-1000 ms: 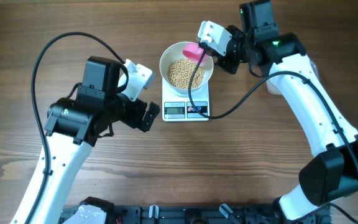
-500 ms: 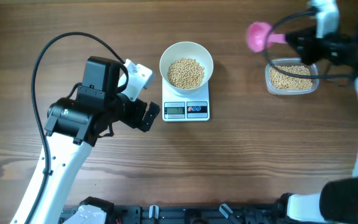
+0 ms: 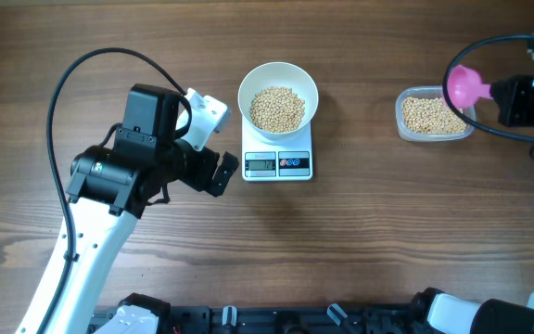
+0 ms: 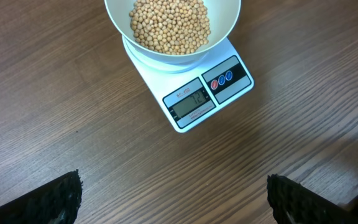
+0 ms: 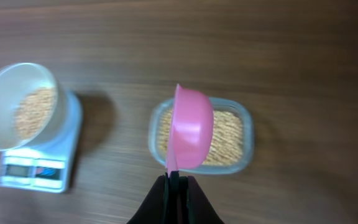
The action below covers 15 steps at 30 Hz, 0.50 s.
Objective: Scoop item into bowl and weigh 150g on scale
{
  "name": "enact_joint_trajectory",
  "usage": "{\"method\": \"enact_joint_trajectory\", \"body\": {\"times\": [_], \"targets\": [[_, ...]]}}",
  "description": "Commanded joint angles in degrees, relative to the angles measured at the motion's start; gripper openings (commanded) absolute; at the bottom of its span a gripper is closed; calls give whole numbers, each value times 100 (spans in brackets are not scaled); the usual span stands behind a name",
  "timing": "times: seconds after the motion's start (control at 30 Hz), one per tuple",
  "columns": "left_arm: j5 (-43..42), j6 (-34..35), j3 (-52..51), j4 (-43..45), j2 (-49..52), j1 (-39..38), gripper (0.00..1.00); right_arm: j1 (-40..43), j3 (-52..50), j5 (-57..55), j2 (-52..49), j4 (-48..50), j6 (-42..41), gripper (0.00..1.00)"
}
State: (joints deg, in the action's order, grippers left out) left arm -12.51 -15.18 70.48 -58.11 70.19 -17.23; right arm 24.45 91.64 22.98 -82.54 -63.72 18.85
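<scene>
Beside the left end effector (image 3: 222,173), seen from overhead, the bowl (image 3: 248,85) sits on the scale (image 3: 278,164) with a heap of beans (image 3: 277,109) inside. That end effector hangs released over the counter (image 3: 387,232), grasping nothing. The right end effector (image 3: 506,98) is clenched on the handle of a pink scoop (image 3: 466,85), whose cup hovers over the closest edge of a clear tub (image 3: 401,117) holding more beans.

Ahead of the spread fingers in the left wrist view, the scale's display shows digits too small to trust.

Just beyond the right end effector's tips in the right wrist view, the scoop hangs tilted above the tub. The beans look light, hard and smooth, so they probably roll and spill easily. The scoop's stiff handle is the place to hold, with the cup kept level.
</scene>
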Motion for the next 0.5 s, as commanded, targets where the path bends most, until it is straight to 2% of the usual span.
{"method": "enact_joint_trajectory", "body": {"times": [0.0,0.13,0.47], "targets": [[-33,-94,63,0,-11,31,100,-94,59,-1040,-144,42,-254,4],[-33,-94,63,0,-11,31,100,-662,59,-2129,-190,20,-249,4],[-33,-94,63,0,-11,31,100,-708,59,-2076,-201,-55,-232,4]]}}
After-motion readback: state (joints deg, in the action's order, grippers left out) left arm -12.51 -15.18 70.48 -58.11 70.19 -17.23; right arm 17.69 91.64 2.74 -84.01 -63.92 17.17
